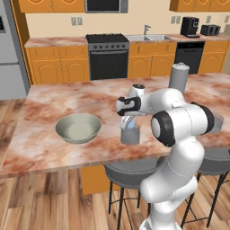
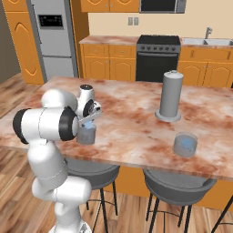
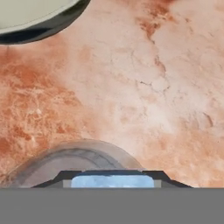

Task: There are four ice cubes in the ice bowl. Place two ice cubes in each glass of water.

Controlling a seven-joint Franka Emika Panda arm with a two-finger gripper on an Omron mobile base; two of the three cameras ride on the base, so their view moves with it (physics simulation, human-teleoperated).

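- Claw hangs directly over the near glass of water, fingers pointing down at its mouth. The jaws stand partly closed with a light-blue ice cube clamped between the tips; the hand view shows the cube spanning the gap.
- Judgement: the cube sits above the glass rim so that a release would drop it into the water. Step in hand is the delivery to this glass.
- Ice bowl sits on the counter to one side of the claw, near but apart from the glass. Its inside looks bare in the left base view; any remaining cubes are too small to tell.
- Second glass of water stands well apart from the claw on the other side, near the counter's front edge, with something bluish inside; I cannot tell whether it is cubes or water.
- Tall grey cylinder stands beyond that glass, toward the back of the counter.
- View notes: the right base view gives the second glass unobstructed; in the left base view the arm covers it. The hand view alone confirms the grip.
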